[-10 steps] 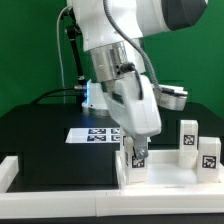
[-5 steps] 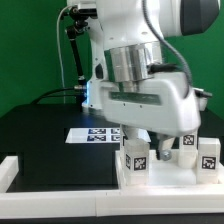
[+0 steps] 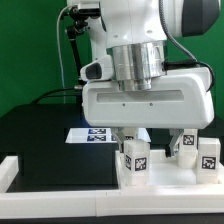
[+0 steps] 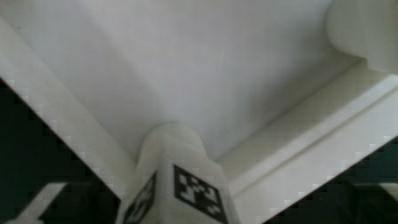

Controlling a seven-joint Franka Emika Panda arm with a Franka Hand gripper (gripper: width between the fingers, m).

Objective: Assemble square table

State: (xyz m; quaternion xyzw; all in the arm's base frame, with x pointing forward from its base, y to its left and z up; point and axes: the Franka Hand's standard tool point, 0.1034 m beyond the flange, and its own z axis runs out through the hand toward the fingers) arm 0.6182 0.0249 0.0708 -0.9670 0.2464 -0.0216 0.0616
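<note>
The gripper [image 3: 150, 140] hung low over the square table [image 3: 160, 178], its fingers spread wide apart and holding nothing. A tagged leg [image 3: 135, 160] stood upright on the white panel between those fingers, long axis vertical and its marker facing the camera; two more legs [image 3: 197, 150] stood at the exterior view's right. In the wrist view the leg [image 4: 178, 185] rose close below the camera. To do the step well, the arm should probably stay low, centre its fingers on the seated leg and close on it.

Three tagged white legs [image 3: 136, 158] [image 3: 187, 145] [image 3: 209, 156] – one marker board [image 3: 97, 135], one white panel [image 3: 60, 178]
</note>
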